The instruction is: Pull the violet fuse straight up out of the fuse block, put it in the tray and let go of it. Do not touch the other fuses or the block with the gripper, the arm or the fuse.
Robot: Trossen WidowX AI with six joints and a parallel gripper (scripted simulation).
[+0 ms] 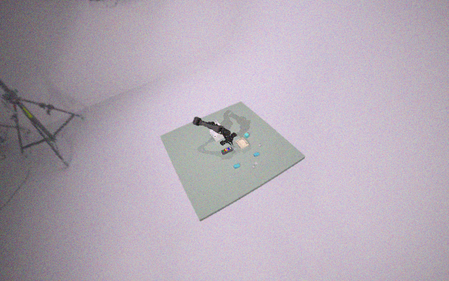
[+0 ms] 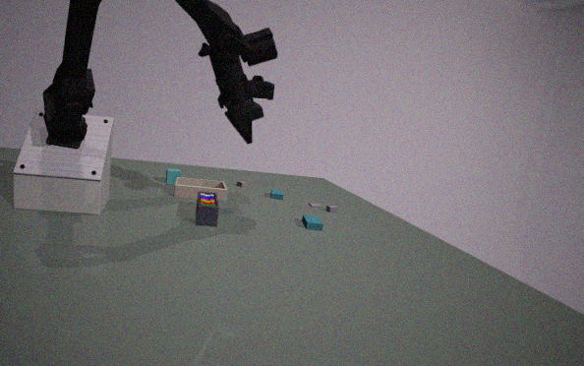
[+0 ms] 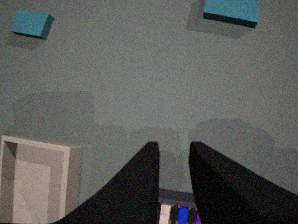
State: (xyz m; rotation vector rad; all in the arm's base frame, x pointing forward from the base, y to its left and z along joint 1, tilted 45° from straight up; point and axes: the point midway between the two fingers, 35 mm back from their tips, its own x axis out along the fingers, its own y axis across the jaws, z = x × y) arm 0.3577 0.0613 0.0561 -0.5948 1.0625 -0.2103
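Note:
The dark fuse block (image 2: 206, 214) (image 1: 227, 150) stands on the green table, holding a row of coloured fuses. In the wrist view its rim (image 3: 176, 196) shows at the bottom edge, with white and blue fuses and a sliver of the violet fuse (image 3: 198, 218) beside my right finger. The beige tray (image 2: 189, 189) (image 1: 243, 143) (image 3: 40, 145) stands just behind the block, empty. My gripper (image 2: 246, 137) (image 3: 173, 152) hangs high above the block and tray. It points down, its fingers are nearly together, and nothing is between them.
Teal blocks lie behind the tray (image 2: 173, 175), right of it (image 2: 276, 194) and further right (image 2: 313, 222); two show in the wrist view (image 3: 32, 24) (image 3: 232, 10). Small grey pieces (image 2: 240, 184) (image 2: 331, 208) lie nearby. The arm's white base box (image 2: 61, 167) stands at the left.

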